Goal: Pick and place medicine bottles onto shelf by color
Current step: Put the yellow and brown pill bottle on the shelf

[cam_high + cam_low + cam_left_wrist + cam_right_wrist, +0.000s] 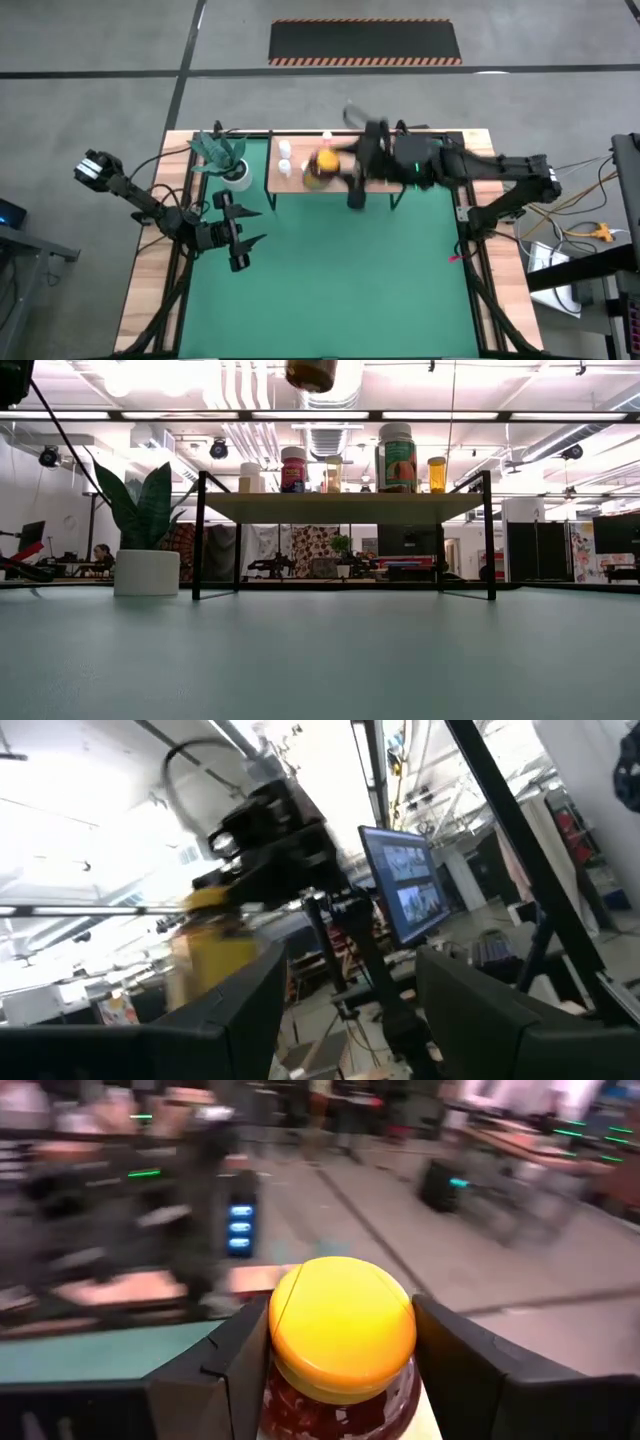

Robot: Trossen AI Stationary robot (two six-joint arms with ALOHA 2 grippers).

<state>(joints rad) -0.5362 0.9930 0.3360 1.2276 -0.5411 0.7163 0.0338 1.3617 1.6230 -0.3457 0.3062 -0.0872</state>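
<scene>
Your right gripper (340, 1370) carries a yellow-capped jar (341, 1330) between its jaws over the shelf (300, 183), at twelve o'clock; next, lower and release. Left gripper (243, 228) waits at nine, jaws open and empty.

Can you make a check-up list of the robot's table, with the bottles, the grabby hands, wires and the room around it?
Surface: green mat on a wooden table, mostly bare.
Job's things: shelf carries several bottles; a yellow-lidded jar is held above it.
Clutter: potted plant beside the shelf.
Grippers: right gripper shut on the yellow-lidded jar over the shelf; left gripper open, empty, waiting above the mat.
Cables: loose cables off the table's right side.
Surroundings: striped floor mat; a person seated far behind, in the low view.
</scene>
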